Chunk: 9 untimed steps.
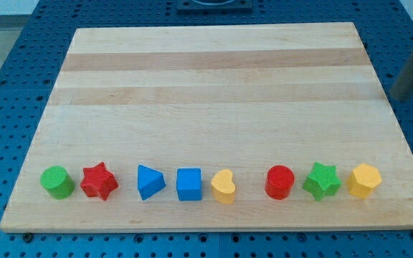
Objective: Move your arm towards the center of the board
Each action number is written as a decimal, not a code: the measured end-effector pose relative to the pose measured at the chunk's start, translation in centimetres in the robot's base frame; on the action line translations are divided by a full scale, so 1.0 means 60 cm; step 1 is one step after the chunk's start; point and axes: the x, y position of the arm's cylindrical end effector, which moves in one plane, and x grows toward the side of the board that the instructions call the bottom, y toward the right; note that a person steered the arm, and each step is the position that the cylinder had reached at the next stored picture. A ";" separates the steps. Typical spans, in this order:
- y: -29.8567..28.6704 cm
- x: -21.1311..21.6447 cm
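Note:
My rod shows at the view's right edge, blurred, and my tip [400, 96] sits just off the right side of the wooden board [214, 86], far above the row of blocks. Along the board's bottom edge, from left to right, stand a green cylinder [57, 182], a red star [99, 181], a blue triangle [150, 181], a blue cube [188, 184], a yellow heart [224, 186], a red cylinder [280, 181], a green star [323, 180] and a yellow hexagon [364, 180]. My tip touches no block.
The board lies on a blue perforated table [6, 107]. A dark mount [214, 4] shows at the view's top centre.

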 end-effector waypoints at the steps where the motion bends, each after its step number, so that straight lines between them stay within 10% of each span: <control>1: 0.025 0.016; 7: 0.020 0.311; 9: 0.023 0.159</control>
